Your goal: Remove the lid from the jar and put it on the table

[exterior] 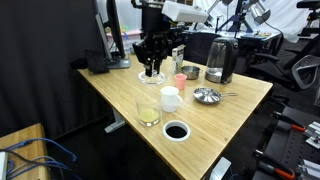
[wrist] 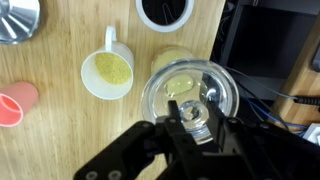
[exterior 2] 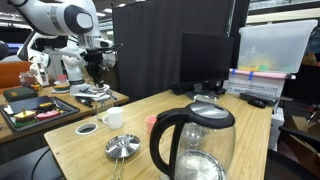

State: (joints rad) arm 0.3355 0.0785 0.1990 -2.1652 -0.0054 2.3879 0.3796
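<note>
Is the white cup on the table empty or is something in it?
Not empty. The wrist view shows yellowish grainy stuff covering the inside of the white cup; how deep cannot be told.

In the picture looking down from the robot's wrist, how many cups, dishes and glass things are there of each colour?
White cup: 1
Pink cup: 1
Silver dish: 1
Clear glass jar: 1
Clear glass lid: 1
Total: 5

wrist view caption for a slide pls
Gripper holds the lid over the jar, white cup beside it on the table.
</note>
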